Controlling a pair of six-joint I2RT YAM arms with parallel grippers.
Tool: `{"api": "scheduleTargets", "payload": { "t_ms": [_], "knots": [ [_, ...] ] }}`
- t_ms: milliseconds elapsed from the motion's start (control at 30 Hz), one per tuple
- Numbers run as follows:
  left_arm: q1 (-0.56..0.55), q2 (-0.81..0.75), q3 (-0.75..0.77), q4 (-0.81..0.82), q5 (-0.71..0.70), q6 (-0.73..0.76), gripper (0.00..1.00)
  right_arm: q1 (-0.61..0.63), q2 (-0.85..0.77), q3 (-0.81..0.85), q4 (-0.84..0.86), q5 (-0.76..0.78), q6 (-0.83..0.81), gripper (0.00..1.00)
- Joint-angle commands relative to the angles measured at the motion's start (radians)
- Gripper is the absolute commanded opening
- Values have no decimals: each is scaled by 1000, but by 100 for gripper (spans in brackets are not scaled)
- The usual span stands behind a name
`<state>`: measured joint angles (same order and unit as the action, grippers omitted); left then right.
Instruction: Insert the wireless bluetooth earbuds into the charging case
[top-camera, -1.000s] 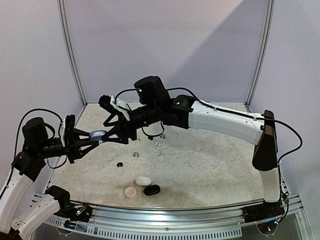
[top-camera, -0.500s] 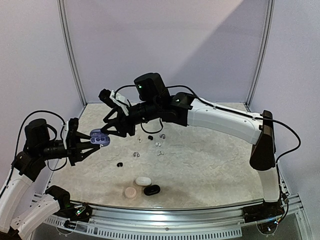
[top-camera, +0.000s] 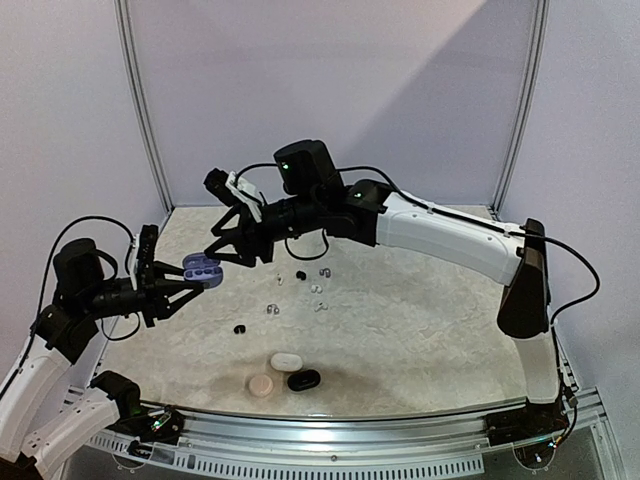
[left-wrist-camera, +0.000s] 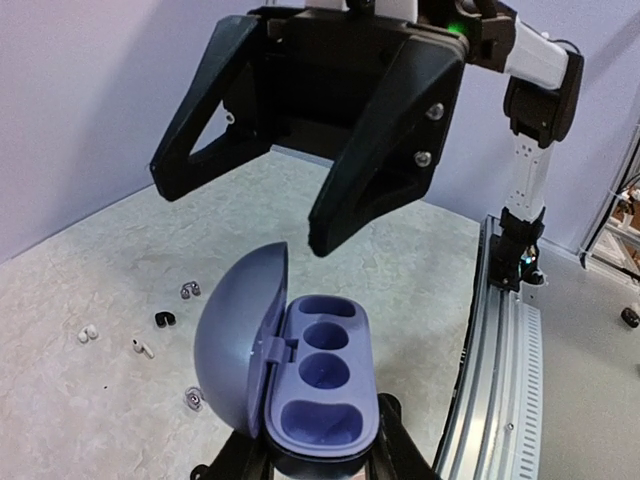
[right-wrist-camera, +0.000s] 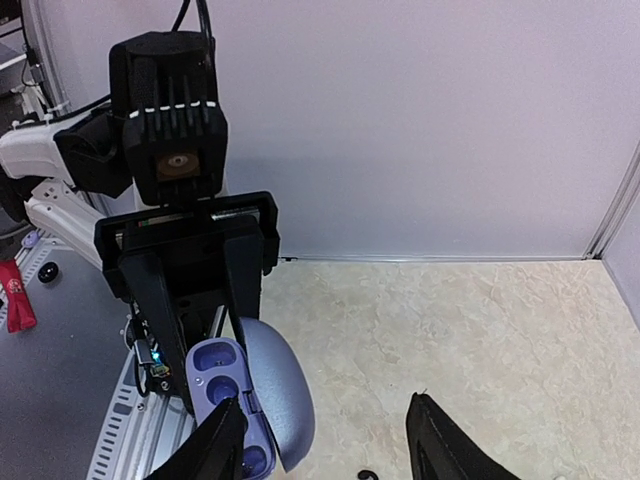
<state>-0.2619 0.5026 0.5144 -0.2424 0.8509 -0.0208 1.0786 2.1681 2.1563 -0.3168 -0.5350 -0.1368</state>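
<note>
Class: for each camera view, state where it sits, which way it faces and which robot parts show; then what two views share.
Top external: high behind the bases, looking down over the table; left arm and right arm show.
Left wrist: on the left arm, looking past the left gripper and its open purple case toward the right gripper.
Right wrist: on the right arm, facing the left gripper; own fingers at bottom.
Shared: both wrist views show the purple case.

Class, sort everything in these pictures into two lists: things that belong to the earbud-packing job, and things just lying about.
Job in hand: open purple charging case, gripped by the left tool; open right tool near it; loose earbuds.
Lying about: white case, black case, peach case.
</note>
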Motion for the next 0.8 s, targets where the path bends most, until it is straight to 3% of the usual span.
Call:
{"api": "scheduleTargets", "payload": {
  "t_ms": [0,200,433,600,767],
  "knots": [
    [-14,4,-21,49,-15,-64,0,-17,14,39,0,-74,26,58],
    [-6,4,-17,34,-45,-77,0,-64,-7,33,54,-104,106,58],
    [14,-20,-13,2,-74,-75,0,-223,19,26,-96,177,277,47],
    [29,-33,-18,-7,-80,-61,0,-306,111,78,-265,394,276,38],
    [34,-34,-25,-5,-71,-46,0,-336,249,152,-365,472,247,31]
  ]
}}
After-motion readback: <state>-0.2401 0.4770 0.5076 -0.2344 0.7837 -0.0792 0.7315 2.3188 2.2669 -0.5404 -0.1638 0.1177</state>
